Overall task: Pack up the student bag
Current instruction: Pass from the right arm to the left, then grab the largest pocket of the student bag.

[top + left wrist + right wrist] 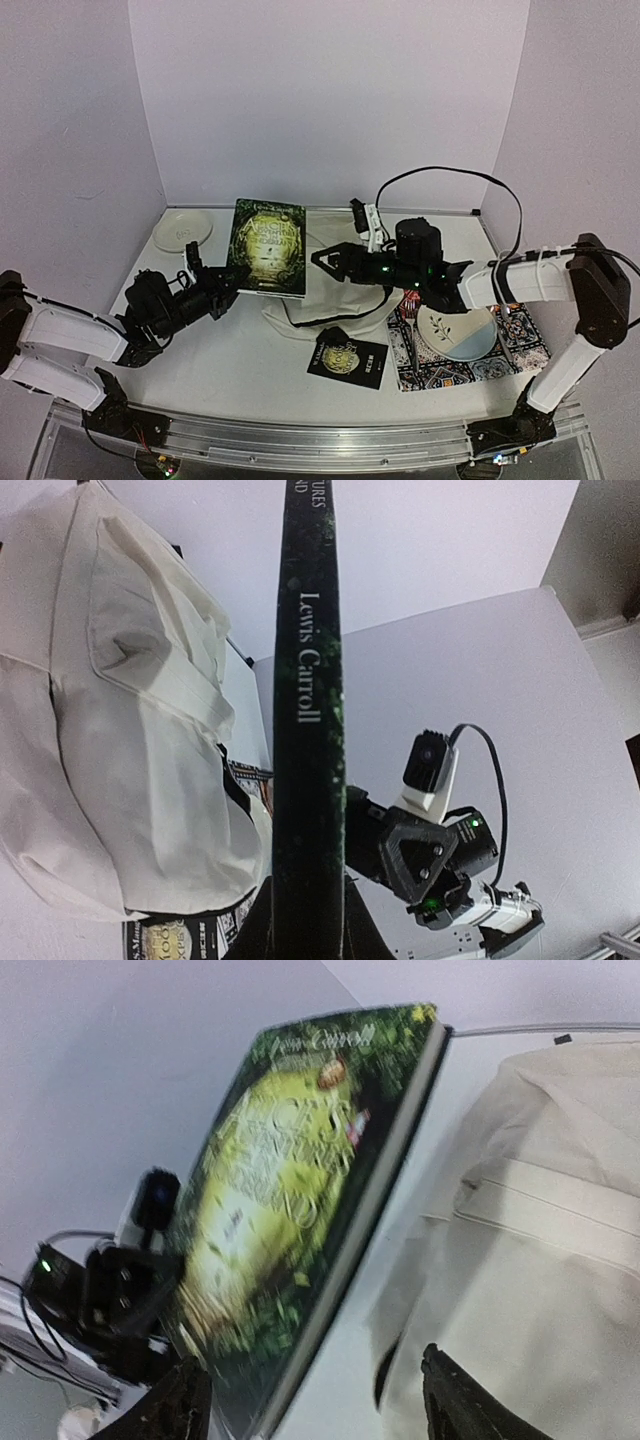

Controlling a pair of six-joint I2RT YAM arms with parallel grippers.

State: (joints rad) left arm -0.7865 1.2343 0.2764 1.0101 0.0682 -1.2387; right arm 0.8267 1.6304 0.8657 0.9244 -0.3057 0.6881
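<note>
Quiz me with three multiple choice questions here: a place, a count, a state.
1. The small black book lies: A on the table, on the near side of the student bag; B inside the bag; C propped against the wall.
2. Plates in view: A one; B two; C three.
3. The left gripper is: A open; B shut on the green book; C shut on a strap.
Key: 1 A, it lies flat on bare table. 2 B, the far-left plate and the right-hand plate on the patterned mat. 3 B, it clamps the lifted book.
</note>
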